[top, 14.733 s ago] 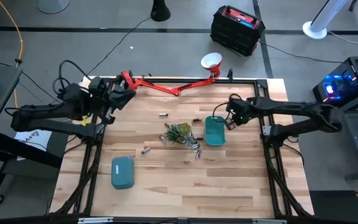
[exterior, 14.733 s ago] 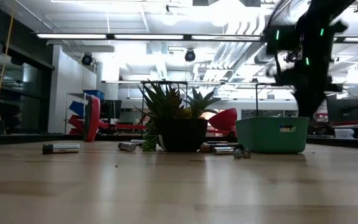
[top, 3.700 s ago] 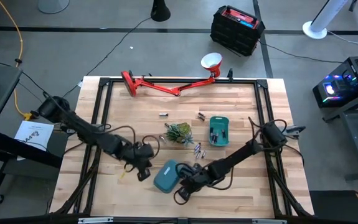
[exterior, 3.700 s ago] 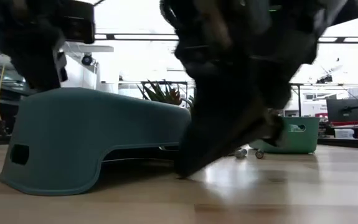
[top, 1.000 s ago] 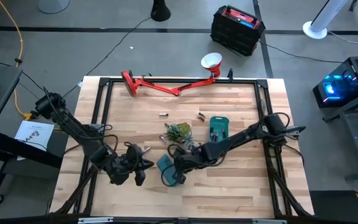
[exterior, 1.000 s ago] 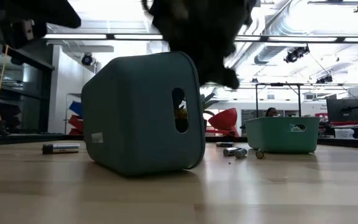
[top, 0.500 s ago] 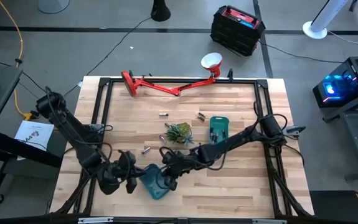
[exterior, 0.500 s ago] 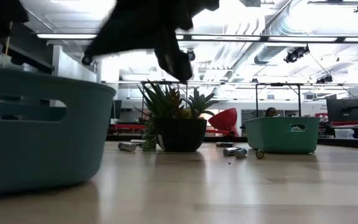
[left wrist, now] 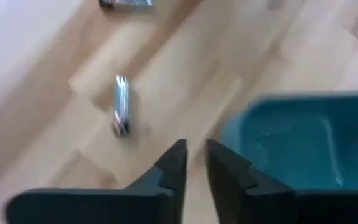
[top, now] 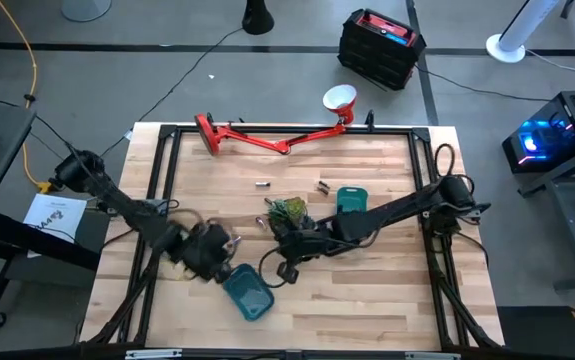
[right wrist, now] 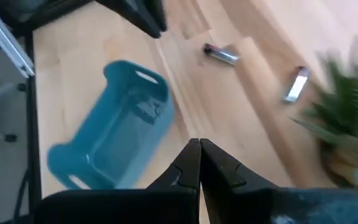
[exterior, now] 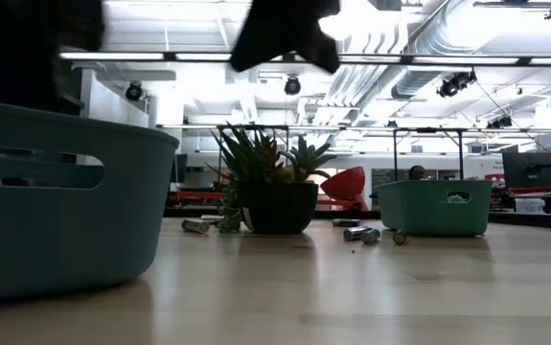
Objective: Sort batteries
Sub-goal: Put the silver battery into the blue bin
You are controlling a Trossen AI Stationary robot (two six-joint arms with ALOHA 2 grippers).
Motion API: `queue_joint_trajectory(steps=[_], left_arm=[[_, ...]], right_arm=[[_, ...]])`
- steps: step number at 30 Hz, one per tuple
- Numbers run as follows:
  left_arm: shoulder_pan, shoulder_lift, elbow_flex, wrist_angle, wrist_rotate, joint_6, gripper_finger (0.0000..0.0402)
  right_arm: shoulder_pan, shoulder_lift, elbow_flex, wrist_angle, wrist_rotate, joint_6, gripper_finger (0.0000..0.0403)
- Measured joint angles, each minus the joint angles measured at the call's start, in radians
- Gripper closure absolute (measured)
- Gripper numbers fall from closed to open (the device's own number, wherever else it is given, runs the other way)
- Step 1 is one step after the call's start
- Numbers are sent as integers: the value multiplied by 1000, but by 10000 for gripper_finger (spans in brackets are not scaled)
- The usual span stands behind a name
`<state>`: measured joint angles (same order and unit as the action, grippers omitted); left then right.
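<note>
A teal tray stands upright, open side up, on the table near its front edge; it also fills the left of the low view. My left gripper hovers just beside the tray's rim, its fingers a narrow gap apart with nothing between them. My right gripper is shut, above the table between the tray and the plant. Loose batteries lie on the wood around the plant. A second teal tray at the right holds several batteries.
A potted green plant stands mid-table among the batteries, close by my right gripper. A red lamp arm lies along the far edge. A black frame borders the table. Bare wood spreads right of the near tray.
The near tray, standing on its side a second ago, has been turned open side up and set down nearer the front left. My right gripper has since risen and drawn back from it toward the plant. My left gripper has come down beside the tray.
</note>
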<state>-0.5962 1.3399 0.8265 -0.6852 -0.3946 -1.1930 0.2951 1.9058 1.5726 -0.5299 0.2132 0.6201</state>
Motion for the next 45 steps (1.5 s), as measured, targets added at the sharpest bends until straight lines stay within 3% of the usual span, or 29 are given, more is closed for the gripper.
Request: queue_joint_trajectory(steps=[6,11,15,19,23,26,28,30,33,34,40,45], left_arm=[[210,0,0,-20,71,126,239],[302,16,-1,-22,168,217,173],[344,67,-1,-20,211,220,152],[360,174,-1,-19,288,204,149],[361,289,0,-12,298,199,149],[360,341,5,-5,300,209,161],[357,357,8,9,305,233,189],[353,359,8,22,301,246,240],[352,343,4,36,292,262,353],[353,333,1,37,289,265,371],[344,190,-10,-35,255,234,372],[221,-46,-3,40,231,209,372]], right_arm=[[45,-101,-1,-227,128,63,403],[105,-148,-1,-388,221,188,403],[145,-174,-1,-477,280,298,403],[169,-173,-1,-516,290,368,403],[181,-173,-1,-520,303,397,403],[183,-173,-1,-520,307,404,403],[183,-173,-1,-520,308,404,403],[183,-173,-1,-520,309,404,403],[183,-173,-1,-520,314,403,403],[183,-173,-2,-520,320,402,403],[183,-173,-1,-527,329,389,403],[187,-180,-2,-607,321,399,403]])
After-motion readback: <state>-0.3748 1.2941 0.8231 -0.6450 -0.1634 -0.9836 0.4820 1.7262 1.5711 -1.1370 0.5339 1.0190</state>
